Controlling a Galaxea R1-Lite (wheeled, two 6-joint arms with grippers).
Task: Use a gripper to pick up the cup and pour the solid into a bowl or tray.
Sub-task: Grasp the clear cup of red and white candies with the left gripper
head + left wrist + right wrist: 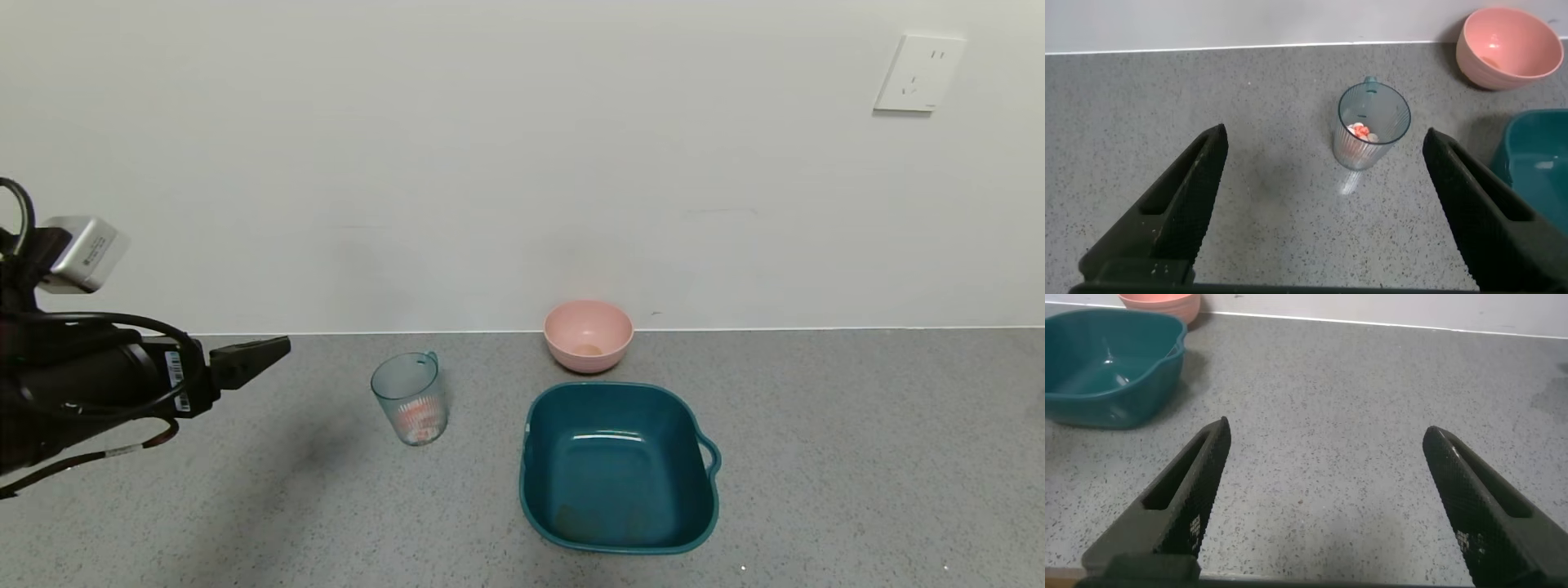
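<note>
The transparent blue-green ribbed cup stands upright on the grey counter, with white and orange-red discs at its bottom. The dark teal basin sits to its right, empty. My left gripper is open and empty, raised above the counter to the left of the cup and pointing toward it. In the left wrist view the cup stands ahead between the open fingers, well apart from them, and the discs show inside. My right gripper is open and empty over bare counter, out of the head view.
A small round pink bowl stands by the wall behind the basin. The wall runs along the counter's back edge, with a socket at upper right. The right wrist view shows the basin and the pink bowl off to one side.
</note>
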